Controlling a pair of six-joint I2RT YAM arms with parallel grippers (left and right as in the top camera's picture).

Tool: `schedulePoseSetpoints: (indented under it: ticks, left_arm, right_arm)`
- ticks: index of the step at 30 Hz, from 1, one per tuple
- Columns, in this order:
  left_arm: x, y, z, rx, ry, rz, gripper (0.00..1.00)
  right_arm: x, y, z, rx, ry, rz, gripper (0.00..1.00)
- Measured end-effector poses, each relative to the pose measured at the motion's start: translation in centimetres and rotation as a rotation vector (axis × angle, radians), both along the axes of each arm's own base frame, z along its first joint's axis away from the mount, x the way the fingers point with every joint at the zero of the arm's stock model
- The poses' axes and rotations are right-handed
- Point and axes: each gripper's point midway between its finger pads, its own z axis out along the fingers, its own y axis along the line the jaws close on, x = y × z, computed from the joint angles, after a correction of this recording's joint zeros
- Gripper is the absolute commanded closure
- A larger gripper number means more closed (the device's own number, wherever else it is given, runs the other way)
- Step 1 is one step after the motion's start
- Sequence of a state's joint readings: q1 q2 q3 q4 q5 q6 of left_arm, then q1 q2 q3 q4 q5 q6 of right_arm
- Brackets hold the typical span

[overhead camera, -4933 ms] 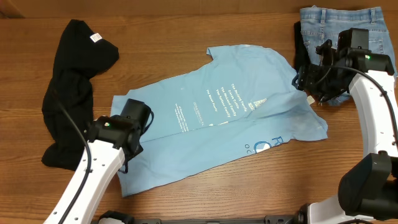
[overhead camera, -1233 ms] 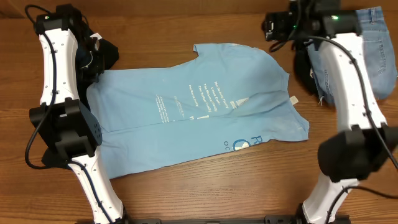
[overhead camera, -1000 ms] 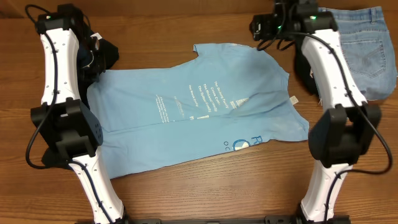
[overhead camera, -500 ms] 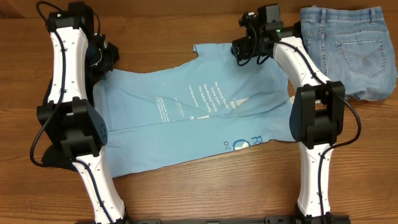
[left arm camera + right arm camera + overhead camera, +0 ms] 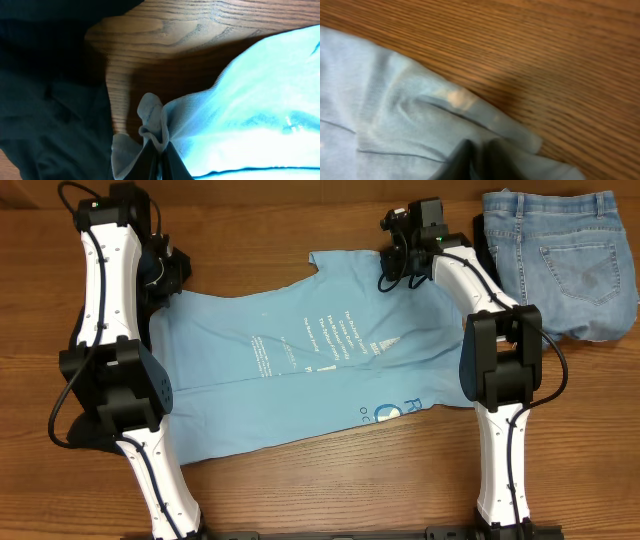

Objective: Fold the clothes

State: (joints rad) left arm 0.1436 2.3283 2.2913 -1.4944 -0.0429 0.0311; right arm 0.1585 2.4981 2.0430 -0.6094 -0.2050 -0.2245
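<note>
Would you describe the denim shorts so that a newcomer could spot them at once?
On the wooden table, look to the far right corner. The denim shorts lie there: faded blue with stitched pockets, unlike the lettered light-blue T-shirt at centre or the black garment far left.

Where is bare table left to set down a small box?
The strip of table in front of the shirt is free, also the corner below the shorts. The back is crowded: black cloth, left hand, right hand, shorts.
</note>
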Motion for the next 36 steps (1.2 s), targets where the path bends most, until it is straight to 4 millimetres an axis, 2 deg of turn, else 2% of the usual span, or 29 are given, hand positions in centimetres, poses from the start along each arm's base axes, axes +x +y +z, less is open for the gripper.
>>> schedulePoseSetpoints:
  ticks: [3,6,9,13,15,17,20,23,26,29,30,36]
  left_arm:
    - [0.0,0.0,0.0,0.001,-0.002,0.0,0.96]
    - [0.1,0.0,0.0,0.002,-0.002,0.0,0.96]
    - [0.0,0.1,0.0,0.004,-0.001,0.0,0.96]
    - [-0.5,0.0,0.0,0.004,0.022,0.0,0.96]
    - [-1.1,0.0,0.0,0.001,0.043,0.0,0.96]
    - [-1.5,-0.1,0.0,-0.001,0.06,0.001,0.96]
    - [-1.8,0.2,0.4,-0.002,0.065,0.008,0.96]
    - [-2.4,0.5,1.9,0.0,0.048,0.02,0.96]
    - [-3.7,0.3,3.8,0.0,0.048,0.023,0.96]
    - [-5.0,0.0,4.9,-0.004,0.071,0.027,0.96]
    - [-5.0,0.0,5.0,-0.005,0.07,0.037,0.96]
    - [-5.4,-0.6,4.5,-0.024,0.087,0.057,0.96]
  right_arm:
    - [-0.2,-0.6,-0.1,-0.018,0.023,-0.035,0.96]
    - [-0.5,-1.0,0.7,-0.035,0.048,-0.058,0.96]
    - [0.1,-1.1,3.5,-0.039,0.038,-0.072,0.96]
    - [-0.2,-1.5,7.1,-0.049,0.048,-0.094,0.96]
    - [-1.2,-1.8,9.7,-0.05,0.069,-0.107,0.96]
    - [-3.2,-2.5,10.4,-0.06,0.139,-0.12,0.96]
    - [-5.0,-3.7,11.3,-0.063,0.208,-0.153,0.96]
    - [-7.4,-5.6,12.5,-0.023,0.295,-0.189,0.96]
    - [-9.6,-7.4,14.6,0.028,0.353,-0.224,0.96]
    - [-12.1,-8.4,16.5,0.049,0.407,-0.246,0.96]
    - [-13.5,-8.4,17.2,0.052,0.444,-0.246,0.96]
    - [-13.9,-8.3,17.3,0.059,0.46,-0.256,0.96]
